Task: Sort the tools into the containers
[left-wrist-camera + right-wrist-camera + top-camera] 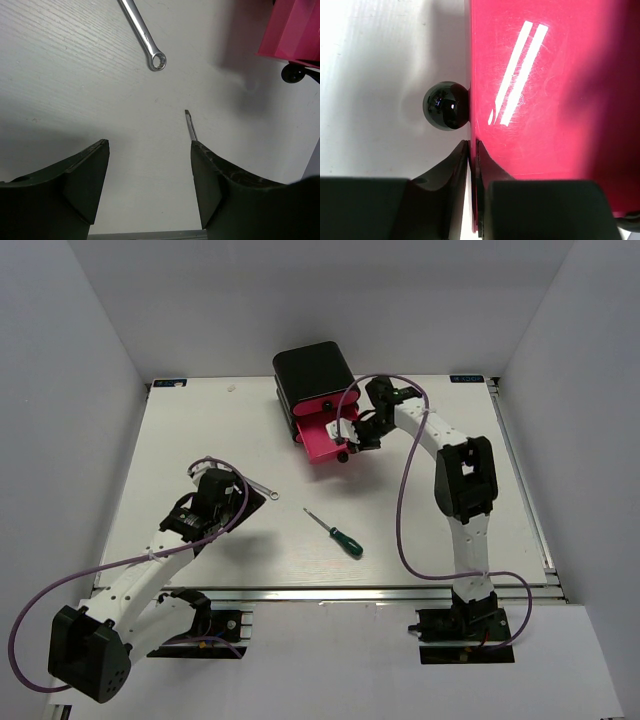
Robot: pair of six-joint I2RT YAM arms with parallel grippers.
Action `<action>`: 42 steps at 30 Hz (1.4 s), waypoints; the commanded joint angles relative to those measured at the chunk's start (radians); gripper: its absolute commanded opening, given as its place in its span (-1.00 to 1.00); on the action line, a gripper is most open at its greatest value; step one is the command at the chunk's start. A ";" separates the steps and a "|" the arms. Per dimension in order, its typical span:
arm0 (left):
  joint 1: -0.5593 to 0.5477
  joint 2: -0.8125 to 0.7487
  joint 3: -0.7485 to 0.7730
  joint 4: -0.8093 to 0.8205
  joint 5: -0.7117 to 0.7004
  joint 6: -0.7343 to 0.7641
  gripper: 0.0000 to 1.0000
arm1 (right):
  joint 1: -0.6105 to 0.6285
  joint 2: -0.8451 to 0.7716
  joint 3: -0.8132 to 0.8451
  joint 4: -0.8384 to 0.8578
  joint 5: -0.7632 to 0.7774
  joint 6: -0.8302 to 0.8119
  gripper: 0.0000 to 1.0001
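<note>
The black chest stands at the table's far middle with a pink-red drawer pulled out toward me. My right gripper is shut on that drawer's front wall, just beside its dark round knob. The drawer's inside looks empty. A green-handled screwdriver lies mid-table; its tip shows in the left wrist view. A silver wrench lies near my left gripper; its ring end shows ahead of the open, empty left gripper.
Purple cables loop from both arms over the table. White walls close the table on three sides. The drawer's corner and its knob show at the top right of the left wrist view.
</note>
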 commanded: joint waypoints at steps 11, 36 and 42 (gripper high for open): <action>0.004 -0.017 -0.008 0.027 0.021 0.004 0.52 | 0.002 -0.175 -0.107 0.043 -0.062 0.047 -0.38; 0.006 -0.020 -0.021 0.048 0.025 0.000 0.47 | 0.259 -0.839 -0.893 0.447 0.070 1.131 -0.07; 0.009 -0.022 -0.021 0.045 0.024 0.001 0.47 | 0.384 -0.855 -1.044 0.595 0.367 1.295 0.37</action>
